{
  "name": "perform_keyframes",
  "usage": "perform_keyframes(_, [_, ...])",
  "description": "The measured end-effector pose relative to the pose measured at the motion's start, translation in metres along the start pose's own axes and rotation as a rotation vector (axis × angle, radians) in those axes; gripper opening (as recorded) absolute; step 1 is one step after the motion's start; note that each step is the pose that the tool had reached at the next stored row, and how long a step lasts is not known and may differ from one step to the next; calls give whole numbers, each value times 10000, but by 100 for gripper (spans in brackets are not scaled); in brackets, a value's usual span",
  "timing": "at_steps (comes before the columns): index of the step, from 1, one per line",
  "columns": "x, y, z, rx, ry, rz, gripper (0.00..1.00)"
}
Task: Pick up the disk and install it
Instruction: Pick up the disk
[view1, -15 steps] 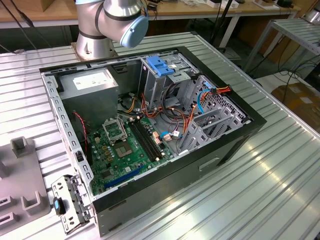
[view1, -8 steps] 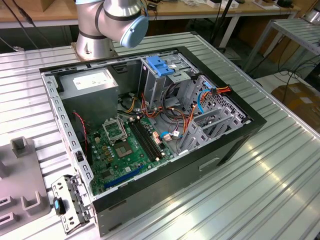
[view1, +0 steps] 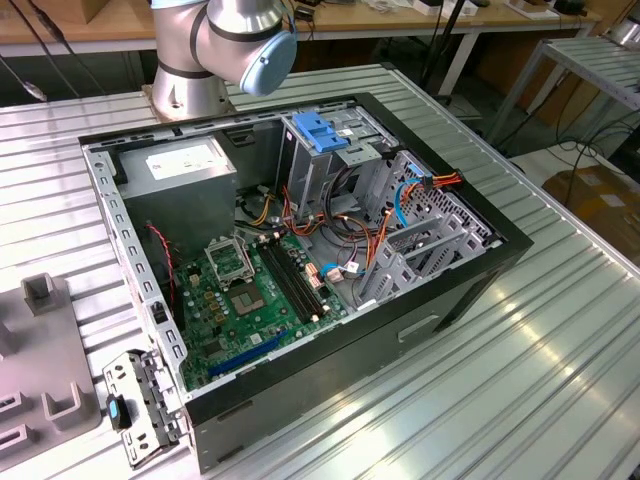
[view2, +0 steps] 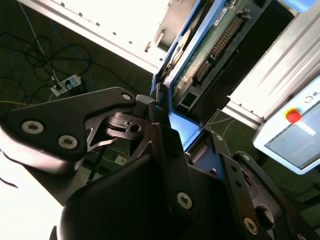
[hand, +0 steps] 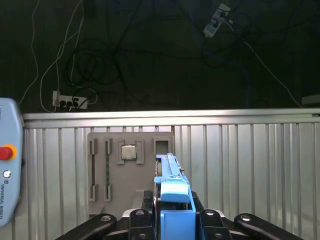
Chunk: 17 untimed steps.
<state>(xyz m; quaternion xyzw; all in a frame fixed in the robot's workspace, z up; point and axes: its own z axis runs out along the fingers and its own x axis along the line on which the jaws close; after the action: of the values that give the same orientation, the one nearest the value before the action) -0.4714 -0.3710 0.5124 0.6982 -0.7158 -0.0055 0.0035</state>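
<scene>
In the first wrist view my gripper (hand: 172, 214) is shut on the disk (hand: 172, 192), which I see edge-on with its blue rail towards the camera. In the second wrist view the black fingers (view2: 160, 135) clamp the same disk (view2: 207, 47); its green circuit board and blue side rail stick out beyond them. The disk hangs in the air above the ribbed metal table (hand: 250, 165). In the exterior view the open computer case (view1: 300, 250) lies on the table, with the arm's joint (view1: 235, 40) behind it.
A blue bracket (view1: 320, 130) sits atop the case's drive cage, and a grey power-supply box (view1: 185, 165) fills the back corner. A grey fixture plate (hand: 130, 170) holds a processor chip (hand: 129, 151). A control pendant with a red button (hand: 6, 152) lies at the table's edge.
</scene>
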Motion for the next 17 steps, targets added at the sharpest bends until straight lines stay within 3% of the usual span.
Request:
perform_keyframes(6, [1,-14,0,0,-20,-2,37])
perform_keyframes(9, [-2,-102,-1,0,-29,-1,37])
perform_keyframes(11, [-4,-192,2,0,-35,0,37])
perform_keyframes(17, [-6,-274,39,0,-35,-1,37])
